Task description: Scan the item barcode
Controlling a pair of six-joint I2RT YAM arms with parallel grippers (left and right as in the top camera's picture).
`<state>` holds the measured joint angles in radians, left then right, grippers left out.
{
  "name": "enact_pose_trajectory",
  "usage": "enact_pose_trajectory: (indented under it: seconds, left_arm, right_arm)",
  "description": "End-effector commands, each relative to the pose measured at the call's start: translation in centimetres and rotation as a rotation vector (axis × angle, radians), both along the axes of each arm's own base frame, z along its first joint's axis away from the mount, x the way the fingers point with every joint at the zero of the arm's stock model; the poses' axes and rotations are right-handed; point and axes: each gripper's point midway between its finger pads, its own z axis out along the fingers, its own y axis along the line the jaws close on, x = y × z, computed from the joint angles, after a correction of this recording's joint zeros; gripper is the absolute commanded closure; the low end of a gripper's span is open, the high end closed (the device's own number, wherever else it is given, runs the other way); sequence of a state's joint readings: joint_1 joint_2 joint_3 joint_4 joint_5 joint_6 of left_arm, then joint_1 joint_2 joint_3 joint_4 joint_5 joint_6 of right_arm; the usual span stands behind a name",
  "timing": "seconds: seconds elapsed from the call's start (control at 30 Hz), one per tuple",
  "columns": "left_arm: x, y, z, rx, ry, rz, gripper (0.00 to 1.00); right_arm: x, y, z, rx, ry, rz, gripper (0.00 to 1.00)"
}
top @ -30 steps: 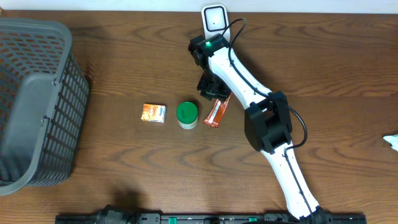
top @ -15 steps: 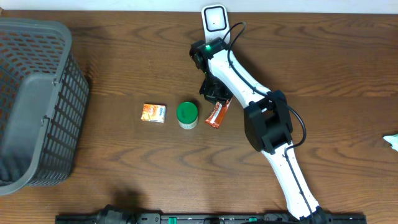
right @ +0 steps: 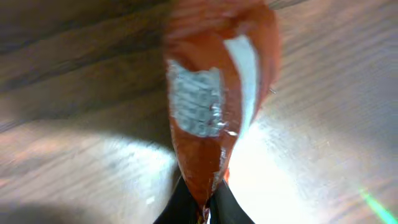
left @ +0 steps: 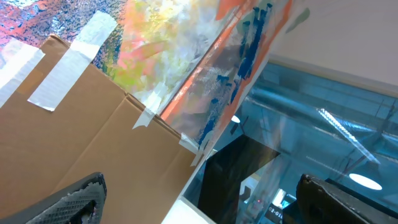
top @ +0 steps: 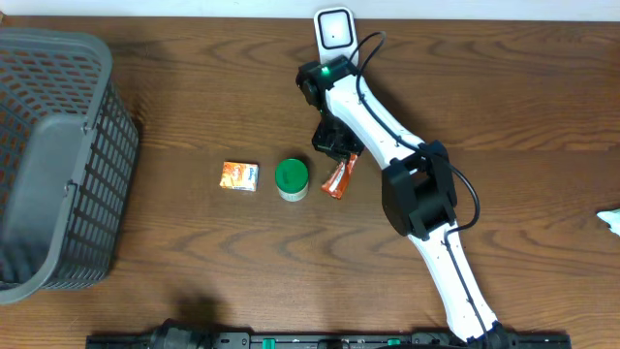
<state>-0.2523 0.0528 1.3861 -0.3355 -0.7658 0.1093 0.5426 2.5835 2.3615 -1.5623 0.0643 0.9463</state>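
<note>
An orange snack packet (top: pixel 337 179) lies near the table's middle, its upper end pinched in my right gripper (top: pixel 332 147), which is shut on it. The right wrist view shows the packet (right: pixel 211 106) filling the centre, with a silvery printed patch and a white stripe. Its lower end is squeezed between the two dark fingers (right: pixel 185 205) of my right gripper (right: pixel 205 208). No barcode is legible. A white scanner (top: pixel 334 29) stands at the table's far edge, just beyond the arm. My left gripper (left: pixel 205 205) is wide open and empty, facing a cardboard box (left: pixel 93 143) off the table.
A green-lidded jar (top: pixel 291 179) stands just left of the packet, and a small orange box (top: pixel 239 175) lies further left. A dark grey basket (top: pixel 58 160) fills the left edge. Something white (top: pixel 610 221) pokes in at the right edge.
My right gripper has closed on the packet's upper end. The packet's free end has shifted slightly. The left gripper has not changed.
</note>
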Motion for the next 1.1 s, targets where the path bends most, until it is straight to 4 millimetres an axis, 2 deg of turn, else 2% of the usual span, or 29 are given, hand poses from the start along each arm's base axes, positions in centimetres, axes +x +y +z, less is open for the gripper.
enact_pose_trajectory:
  seconds: [0.0, 0.17, 0.37, 0.47, 0.57, 0.73, 1.07]
  left_arm:
    - [-0.4, 0.2, -0.1, 0.003, 0.002, 0.014, 0.02]
    - [-0.4, 0.2, -0.1, 0.003, 0.002, 0.014, 0.02]
    - [-0.4, 0.2, -0.1, 0.003, 0.002, 0.014, 0.02]
    - [-0.4, 0.2, -0.1, 0.003, 0.002, 0.014, 0.02]
    - [-0.4, 0.2, -0.1, 0.003, 0.002, 0.014, 0.02]
    - [-0.4, 0.2, -0.1, 0.003, 0.002, 0.014, 0.02]
    - [-0.4, 0.2, -0.1, 0.003, 0.002, 0.014, 0.02]
  right_arm:
    - [2.2, 0.2, 5.4, 0.029, -0.155, 0.000, 0.98]
    - [3.1, 0.7, 11.8, 0.041, -0.344, 0.029, 0.98]
    - [1.2, 2.1, 17.1, 0.066, -0.465, -0.008, 0.98]
    - [0.1, 1.0, 19.7, 0.000, -0.564, -0.137, 0.98]
    - [-0.8, 0.0, 21.6, -0.041, -0.637, -0.224, 0.98]
    - [-1.8, -0.3, 23.4, -0.047, -0.690, -0.264, 0.98]
    - [-2.5, -0.1, 24.3, 0.015, -0.700, -0.369, 0.98]
